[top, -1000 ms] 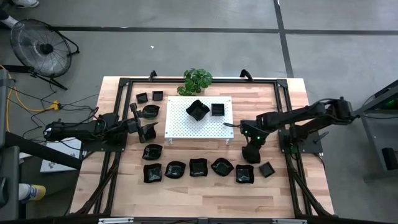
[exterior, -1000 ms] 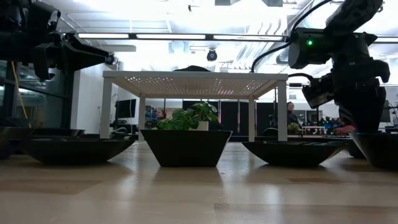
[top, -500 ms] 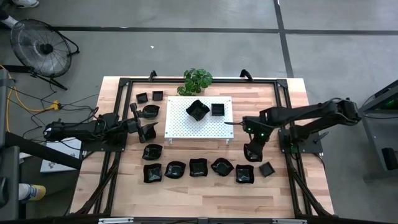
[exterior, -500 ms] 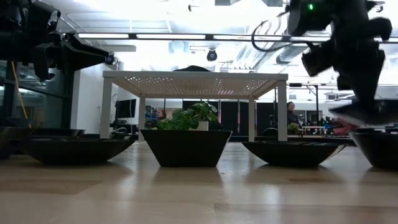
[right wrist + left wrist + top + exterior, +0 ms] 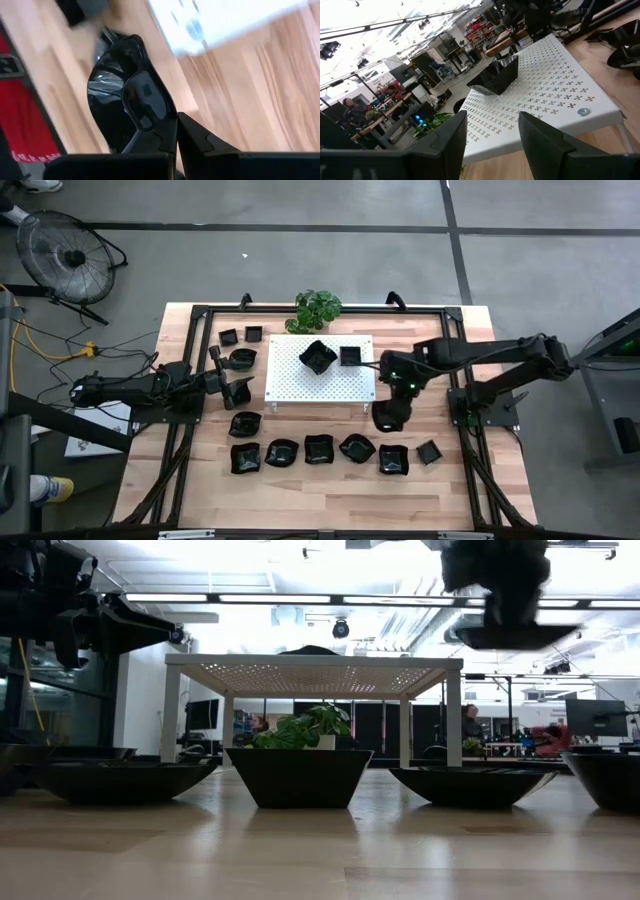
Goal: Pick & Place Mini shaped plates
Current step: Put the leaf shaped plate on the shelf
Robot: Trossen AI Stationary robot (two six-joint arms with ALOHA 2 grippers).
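The wooden table carries a white perforated board on short legs, with a green potted plant just behind it. Two mini shaped plates sit on the board; a row of others lies on the wood in front of it, more by its left end. The right gripper hangs off the board's front right corner, clenched on the rim of one glossy black plate — lifted clear of the table. The left gripper waits at the board's left end, fingers parted, nothing between them.
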